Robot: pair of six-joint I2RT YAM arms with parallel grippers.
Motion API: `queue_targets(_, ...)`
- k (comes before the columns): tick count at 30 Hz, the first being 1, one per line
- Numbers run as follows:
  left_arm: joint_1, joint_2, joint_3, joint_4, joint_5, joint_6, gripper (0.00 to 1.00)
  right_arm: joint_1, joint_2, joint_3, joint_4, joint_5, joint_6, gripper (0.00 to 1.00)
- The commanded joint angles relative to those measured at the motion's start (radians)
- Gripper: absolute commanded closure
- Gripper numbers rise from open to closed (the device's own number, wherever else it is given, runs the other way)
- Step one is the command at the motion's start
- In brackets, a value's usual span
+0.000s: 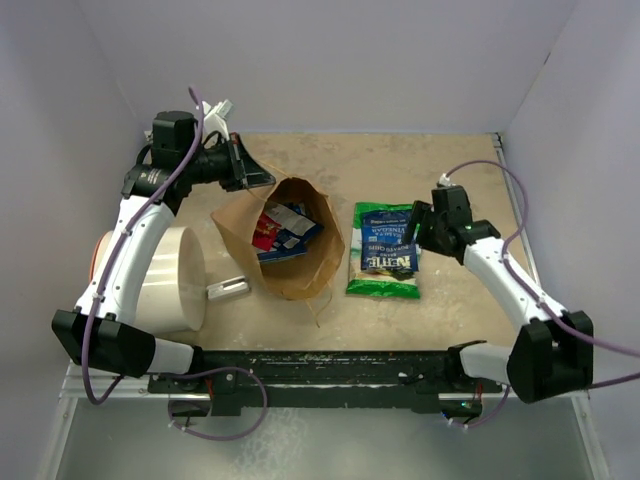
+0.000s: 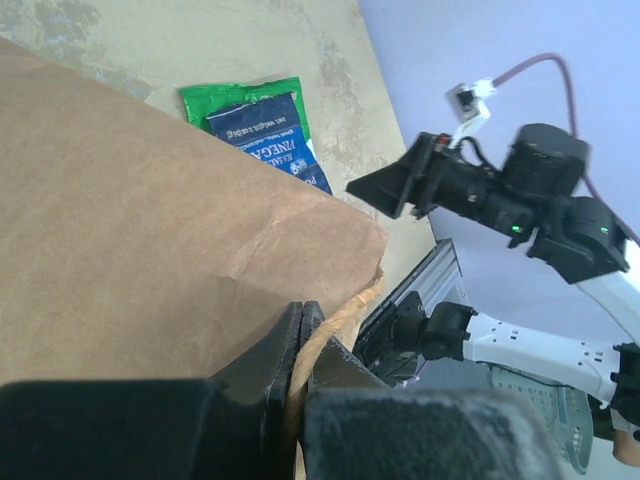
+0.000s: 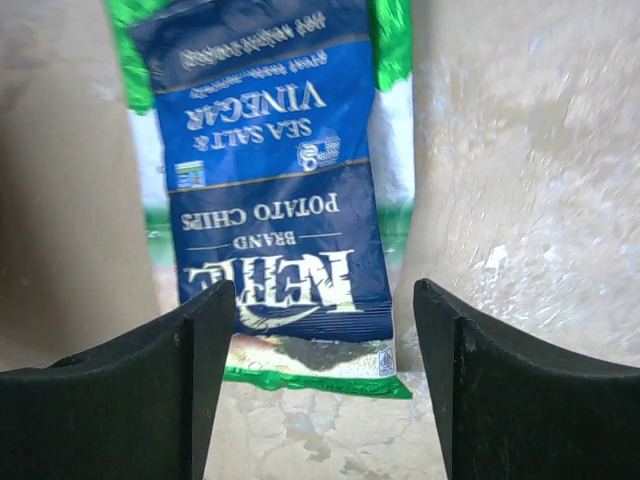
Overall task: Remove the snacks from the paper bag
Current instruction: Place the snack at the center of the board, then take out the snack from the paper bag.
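Several packets (image 1: 283,232) left in bag (image 1: 300,275), centre frame; left hand (image 2: 303,322) clamped on handle (image 2: 345,308), right hand (image 3: 322,300) wide: handle could tear, bag slumping over packets.

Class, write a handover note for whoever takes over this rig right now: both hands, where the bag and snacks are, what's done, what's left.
Left hand: shut on the paper bag, at its handle.
Right hand: open above the green packet.
Done: green packet lies on the table, right of the bag.
Left: red and blue packets inside the bag.
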Motion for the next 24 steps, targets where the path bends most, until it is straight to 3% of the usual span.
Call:
queue_targets(1,0.009,-0.024,0.018,0.03,-0.014,-0.008,1.0,-0.004,-0.082,0.103,-0.106,-0.072,-0.147,0.26)
queue_targets(7,0.009,-0.011,0.054,0.004,-0.014,0.006,1.0,0.048,-0.166,0.135,0.083,-0.33,-0.442,0.26)
queue_targets(15,0.01,0.001,0.07,0.004,-0.005,0.009,1.0,0.519,-0.248,0.145,0.263,-0.505,-0.978,0.28)
queue_targets(19,0.01,0.002,0.073,0.004,-0.005,0.014,1.0,0.659,-0.185,0.142,0.327,-0.532,-1.191,0.29)
queue_targets(24,0.01,-0.004,0.056,0.028,0.004,0.008,1.0,0.697,-0.02,0.196,0.306,-0.512,-1.455,0.29)
